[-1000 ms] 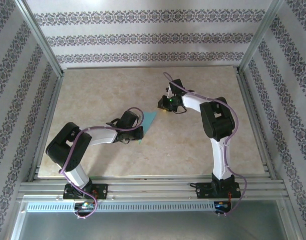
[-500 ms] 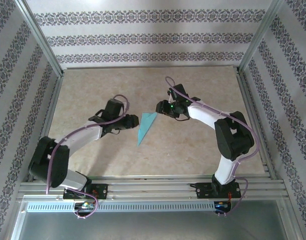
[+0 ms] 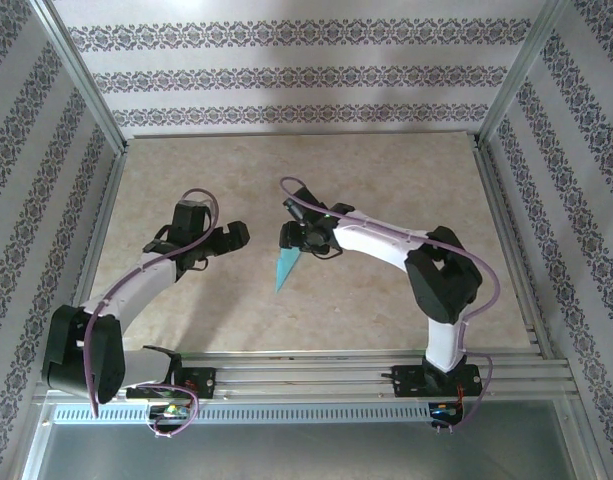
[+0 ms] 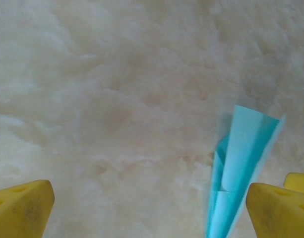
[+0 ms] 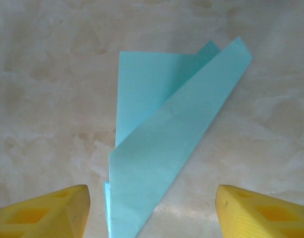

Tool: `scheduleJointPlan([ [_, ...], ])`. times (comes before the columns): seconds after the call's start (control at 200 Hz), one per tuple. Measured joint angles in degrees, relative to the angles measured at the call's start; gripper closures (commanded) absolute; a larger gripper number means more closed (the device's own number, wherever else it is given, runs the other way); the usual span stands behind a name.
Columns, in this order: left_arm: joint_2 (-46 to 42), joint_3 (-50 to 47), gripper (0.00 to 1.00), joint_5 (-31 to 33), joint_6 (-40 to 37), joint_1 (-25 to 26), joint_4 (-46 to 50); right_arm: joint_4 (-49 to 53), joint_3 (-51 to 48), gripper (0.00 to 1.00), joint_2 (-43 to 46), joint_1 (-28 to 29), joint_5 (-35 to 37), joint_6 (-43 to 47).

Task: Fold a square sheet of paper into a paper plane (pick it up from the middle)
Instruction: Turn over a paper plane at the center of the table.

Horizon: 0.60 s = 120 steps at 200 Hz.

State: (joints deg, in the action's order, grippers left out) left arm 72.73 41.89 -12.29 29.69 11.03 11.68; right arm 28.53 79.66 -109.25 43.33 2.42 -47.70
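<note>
The right tool (image 3: 289,237) hung wide open over the broad upper end of the slim turquoise-blue folded paper plane (image 3: 283,270), holding nothing. In its wrist view its yellow foam pads (image 5: 45,212) stood well apart on either side of the paper, neither touching it. The left tool (image 3: 232,236) was also open and empty, just to the left of the plane. From its own wrist camera the paper lay near the right-hand pad (image 4: 275,210) and apart from it. The plane rested on the pale beige marbled worktop (image 3: 406,170) near the middle, between the two tools, with its sharp tip towards the arm bases. It already had a narrow dart shape, so the folding looked far along, and the step in hand seemed to be the last narrowing or creasing folds. The layers were not lying flat: the right wrist view showed a long upper flap crossing a wider layer beneath, with its edge apparently lifted. The next move probably called for one tool to pin the paper near its centre crease while the other pressed the loose flap down along its length. Because the paper was thin and free on a smooth surface, a push from one side alone could slide it or spring the fold open.
</note>
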Motion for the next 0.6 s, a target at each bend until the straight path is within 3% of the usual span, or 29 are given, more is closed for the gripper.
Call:
scheduleJointPlan([
  [0.41, -1.7, -0.5, 0.00, 2.1, -0.5, -0.7, 0.7, 10.8, 13.2, 0.37, -11.6, 2.3, 6.4, -1.9],
  [0.6, -1.4, -0.5, 0.00, 2.1, -0.8, -0.7, 0.7, 13.5, 13.8, 0.53, -12.0, 2.3, 8.2, -2.8],
])
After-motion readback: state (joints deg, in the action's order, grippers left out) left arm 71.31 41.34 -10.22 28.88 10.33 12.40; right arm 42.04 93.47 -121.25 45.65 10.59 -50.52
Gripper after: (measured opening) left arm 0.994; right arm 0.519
